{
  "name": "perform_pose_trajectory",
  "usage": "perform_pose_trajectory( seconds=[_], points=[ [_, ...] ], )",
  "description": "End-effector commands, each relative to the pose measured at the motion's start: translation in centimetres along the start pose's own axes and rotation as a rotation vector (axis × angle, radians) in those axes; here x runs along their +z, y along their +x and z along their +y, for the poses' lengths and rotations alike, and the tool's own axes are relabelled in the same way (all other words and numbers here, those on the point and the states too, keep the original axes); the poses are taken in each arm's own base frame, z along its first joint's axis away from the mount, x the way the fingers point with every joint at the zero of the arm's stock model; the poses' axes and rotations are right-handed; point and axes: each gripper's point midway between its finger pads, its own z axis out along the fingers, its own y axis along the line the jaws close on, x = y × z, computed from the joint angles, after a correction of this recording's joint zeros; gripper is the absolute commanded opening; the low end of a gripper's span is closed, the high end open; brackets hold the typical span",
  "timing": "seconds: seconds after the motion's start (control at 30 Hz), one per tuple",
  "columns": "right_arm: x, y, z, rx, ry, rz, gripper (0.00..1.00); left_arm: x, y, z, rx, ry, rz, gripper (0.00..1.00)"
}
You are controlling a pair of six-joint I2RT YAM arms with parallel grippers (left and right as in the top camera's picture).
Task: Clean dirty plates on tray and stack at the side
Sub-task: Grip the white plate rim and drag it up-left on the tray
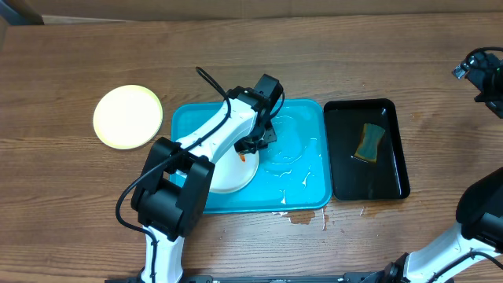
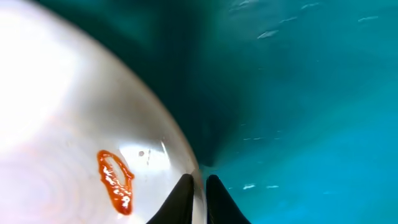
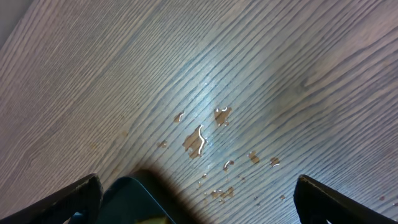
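Note:
A white plate (image 1: 228,177) with an orange-brown smear (image 1: 244,156) lies on the left half of the wet turquoise tray (image 1: 302,185). My left gripper (image 1: 250,149) reaches down onto the plate's right edge. In the left wrist view the left gripper (image 2: 199,199) is shut on the plate's rim, one finger on the white plate (image 2: 62,112) side, one over the tray (image 2: 311,93), with the smear (image 2: 116,180) just left of them. A pale yellow-green plate (image 1: 128,117) rests on the table left of the tray. My right gripper (image 3: 199,186) hangs open above bare wood.
A black tray (image 1: 394,182) holding a sponge (image 1: 368,142) sits right of the turquoise one; its corner (image 3: 134,199) shows under the right gripper. Water drops (image 3: 199,137) dot the wood there. A small brown spill (image 1: 302,216) lies at the turquoise tray's front edge.

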Motion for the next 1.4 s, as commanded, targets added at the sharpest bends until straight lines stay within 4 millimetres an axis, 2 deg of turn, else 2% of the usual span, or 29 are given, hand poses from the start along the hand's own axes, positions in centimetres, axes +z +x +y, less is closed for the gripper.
perform_pose_trajectory(
  seconds=[0.0,0.07,0.23,0.33,0.4,0.53,0.6,0.73,0.8,0.97,1.03,1.1,1.13,1.27,1.33,1.37],
  points=[
    [-0.6,-0.5,0.2,0.007,-0.009,-0.022,1.0,-1.3,0.0,-3.2,0.13,0.171,0.011,0.12],
    [-0.6,-0.5,0.2,0.007,-0.009,-0.022,1.0,-1.7,-0.1,-4.7,0.183,0.243,0.009,0.2],
    [-0.6,-0.5,0.2,0.007,-0.009,-0.022,1.0,-3.8,-1.6,-6.6,0.233,0.311,-0.043,0.51],
    [-0.6,-0.5,0.2,0.007,-0.009,-0.022,1.0,-5.8,-2.4,-7.3,0.283,0.319,-0.072,0.57],
    [-0.6,-0.5,0.2,0.007,-0.009,-0.022,1.0,-7.4,-3.0,-7.0,0.323,0.288,-0.097,0.59],
    [-0.6,-0.5,0.2,0.007,-0.009,-0.022,1.0,-10.0,-4.1,-4.9,0.441,0.185,-0.118,0.63],
    [-0.6,-0.5,0.2,0.007,-0.009,-0.022,1.0,-10.9,-4.7,-2.7,0.473,0.105,-0.116,0.63],
    [-0.6,-0.5,0.2,0.007,-0.009,-0.022,1.0,-11.1,-5.7,3.1,0.406,-0.083,-0.073,0.58],
    [-0.6,-0.5,0.2,0.007,-0.009,-0.023,1.0,-10.9,-5.7,6.0,0.373,-0.137,-0.016,0.6],
    [-0.6,-0.5,0.2,0.007,-0.009,-0.022,1.0,-10.5,-6.0,10.4,0.284,-0.182,0.061,0.69],
    [-0.6,-0.5,0.2,0.007,-0.009,-0.022,1.0,-10.0,-6.2,11.4,0.253,-0.176,0.077,0.81],
    [-0.6,-0.5,0.2,0.007,-0.009,-0.022,1.0,-9.2,-6.1,11.8,0.221,-0.136,0.103,0.98],
    [-0.6,-0.5,0.2,0.007,-0.009,-0.022,1.0,-8.8,-6.0,11.8,0.216,-0.116,0.113,1.0],
    [-0.6,-0.5,0.2,0.007,-0.009,-0.022,1.0,-7.6,-5.5,11.9,0.209,-0.101,0.134,1.0],
    [-0.6,-0.5,0.2,0.007,-0.009,-0.022,1.0,-7.0,-5.1,12.0,0.211,-0.106,0.144,0.82],
    [-0.6,-0.5,0.2,0.007,-0.009,-0.022,1.0,-6.6,-5.0,12.1,0.211,-0.107,0.148,0.77]
  ],
)
